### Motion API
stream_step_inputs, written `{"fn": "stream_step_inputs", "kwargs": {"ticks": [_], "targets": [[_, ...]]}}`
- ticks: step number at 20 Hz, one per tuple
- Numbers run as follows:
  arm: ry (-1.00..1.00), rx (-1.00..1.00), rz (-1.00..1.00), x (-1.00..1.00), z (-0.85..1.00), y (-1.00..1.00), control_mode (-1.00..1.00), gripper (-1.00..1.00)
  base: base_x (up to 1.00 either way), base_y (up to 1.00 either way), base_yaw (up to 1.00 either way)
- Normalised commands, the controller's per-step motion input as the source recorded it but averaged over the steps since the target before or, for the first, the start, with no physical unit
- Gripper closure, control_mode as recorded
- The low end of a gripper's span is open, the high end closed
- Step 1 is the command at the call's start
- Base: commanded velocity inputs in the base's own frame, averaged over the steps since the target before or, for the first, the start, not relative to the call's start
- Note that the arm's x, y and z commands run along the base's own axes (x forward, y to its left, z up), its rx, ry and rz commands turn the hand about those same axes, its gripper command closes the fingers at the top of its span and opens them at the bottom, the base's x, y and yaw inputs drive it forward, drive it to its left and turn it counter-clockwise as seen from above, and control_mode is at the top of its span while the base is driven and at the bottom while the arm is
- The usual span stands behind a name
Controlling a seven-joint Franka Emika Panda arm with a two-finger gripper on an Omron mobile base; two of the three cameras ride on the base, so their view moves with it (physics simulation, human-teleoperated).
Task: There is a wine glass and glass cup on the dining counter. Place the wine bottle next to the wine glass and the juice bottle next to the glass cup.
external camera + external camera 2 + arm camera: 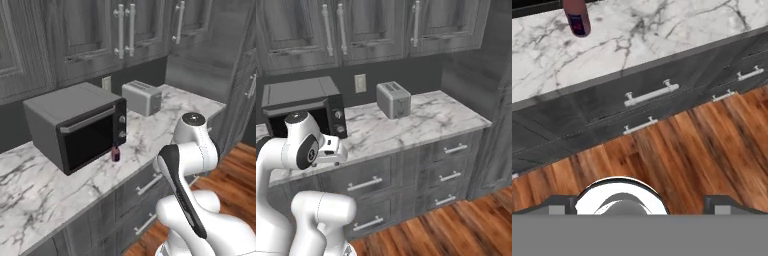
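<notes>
The juice bottle is a tiny reddish bottle with a dark cap. It stands upright on the marble kitchen counter, just in front of the microwave's right corner. In the hand view the juice bottle sits at the top left, far from my gripper. The gripper looks down at the drawer fronts and wood floor, open wide with nothing between its fingers. My white hand hangs in front of the counter edge. The wine bottle, wine glass, glass cup and dining counter are out of view.
A grey microwave stands at the counter's left and a silver toaster near the back wall. Dark drawers with bar handles run under the counter. Upper cabinets hang above. A tall dark unit closes the right end.
</notes>
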Motion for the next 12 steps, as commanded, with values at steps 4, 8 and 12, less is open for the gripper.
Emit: {"fn": "stream_step_inputs", "kwargs": {"ticks": [4,8,12], "targets": [[0.00,0.00,0.00,0.00,0.00,0.00,1.00,-1.00,0.48,-0.13,0.11],[0.00,0.00,0.00,0.00,0.00,0.00,1.00,-1.00,0.42,-0.04,0.32],[0.00,0.00,0.00,0.00,0.00,0.00,1.00,-1.00,0.30,-0.08,0.40]]}}
